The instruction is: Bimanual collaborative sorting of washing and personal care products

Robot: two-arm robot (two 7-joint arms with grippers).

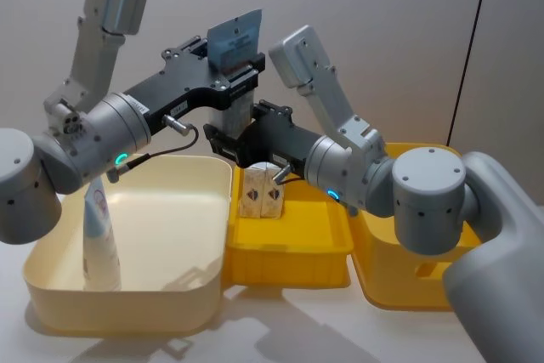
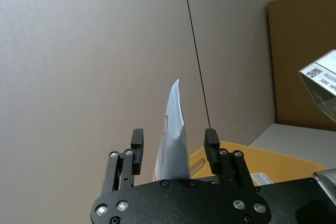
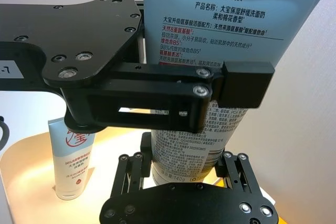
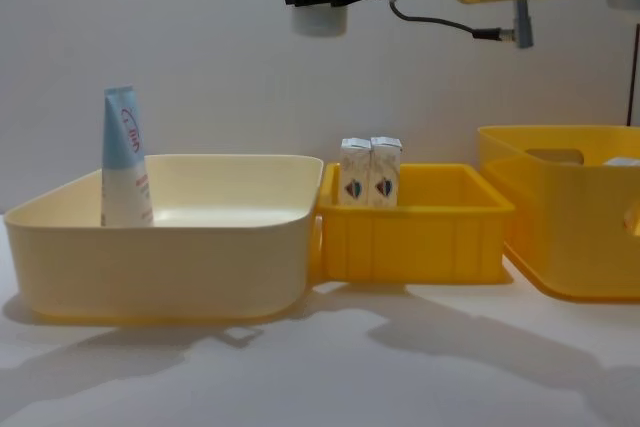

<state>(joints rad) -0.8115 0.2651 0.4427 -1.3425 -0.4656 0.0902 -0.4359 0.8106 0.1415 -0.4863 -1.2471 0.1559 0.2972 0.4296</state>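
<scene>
A light-blue and white tube (image 1: 234,38) hangs upright in the air above the bins, crimped end up. My right gripper (image 3: 186,149) is shut on its lower, cap end (image 4: 320,17). My left gripper (image 2: 174,140) is open around the flat upper end (image 2: 172,129), with a gap on each side of the tube. In the head view the left gripper (image 1: 234,67) sits just above the right gripper (image 1: 246,138). A second tube (image 1: 100,235) with red script stands in the cream bin (image 4: 160,257). Two small cream cartons (image 4: 370,172) stand side by side in the small yellow bin (image 4: 410,237).
A larger yellow bin (image 4: 570,237) stands to the right of the small one, with something white (image 4: 620,160) just showing over its rim. The three bins stand in a row, touching or nearly so. A plain wall is close behind them.
</scene>
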